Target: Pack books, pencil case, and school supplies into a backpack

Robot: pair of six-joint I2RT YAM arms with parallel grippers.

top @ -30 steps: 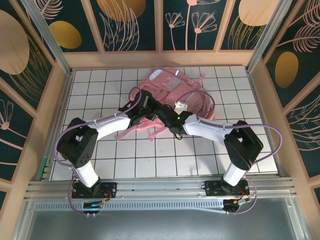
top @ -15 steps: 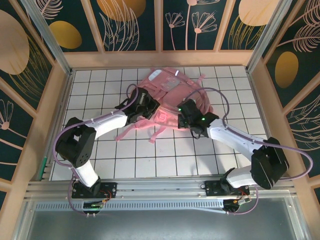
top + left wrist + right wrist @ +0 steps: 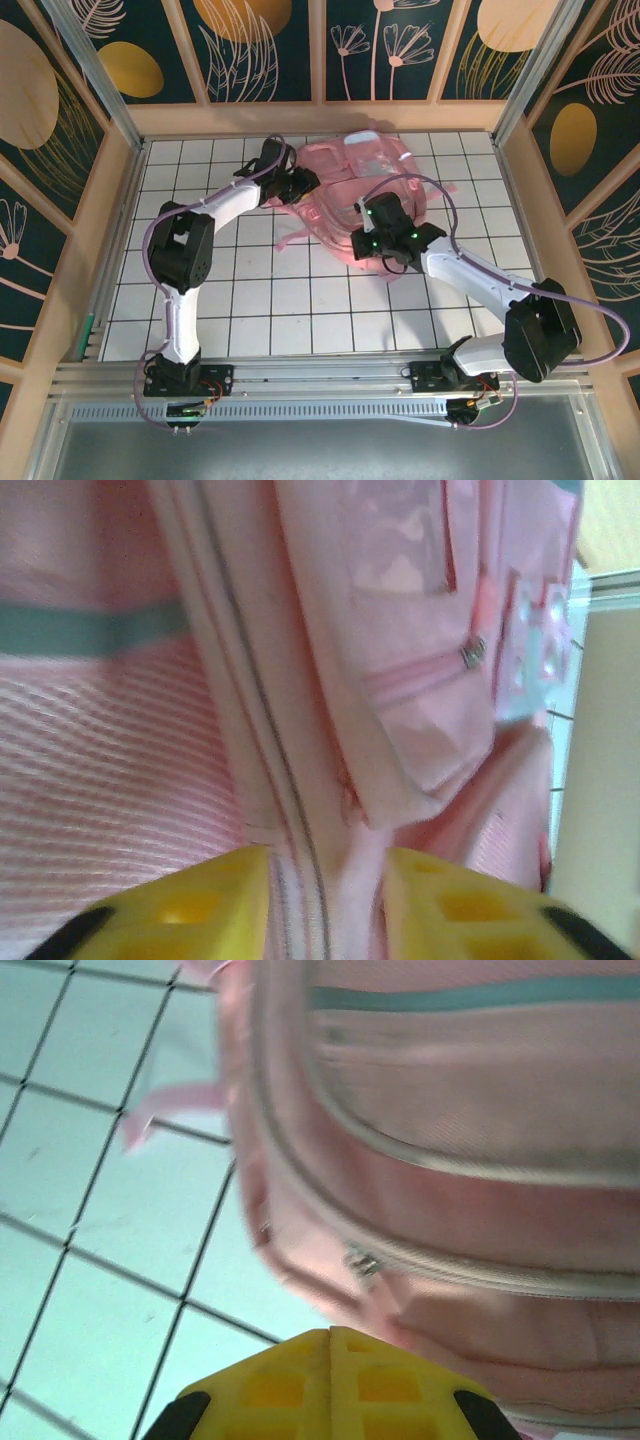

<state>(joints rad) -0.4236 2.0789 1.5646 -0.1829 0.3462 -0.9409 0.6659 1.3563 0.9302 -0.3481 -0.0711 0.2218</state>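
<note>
Since a second ago the backpack (image 3: 372, 168) has been dragged and turned toward the far edge of the desk (image 3: 250, 320), and the left arm has stretched out after it to the bag's left flank while the right end effector has stayed at its near rim. We judge that the step in hand is work on the bag itself, its zip most likely, rather than the carrying of any item; what is already packed inside we cannot tell. The left end effector (image 3: 325, 888) has its jaws standing apart, and the zipper seam (image 3: 285, 780) with a fold of pink fabric runs up between them; whether the pads press that fold we cannot tell. The right end effector (image 3: 331, 1332) is closed, its two yellow fingers meeting tip to tip with nothing between them, and it sits just beside the bag's near rim, with the small metal zipper pull (image 3: 362, 1261) just ahead of the tips and apart from them. A loose strap (image 3: 150, 1120) trails onto the tiles to that side. The next move, as we see it, calls for the right jaws to part and reach that pull, small and slippery as it looks, while the left side steadies the soft, matte shell so it does not slide toward the far wall.
</note>
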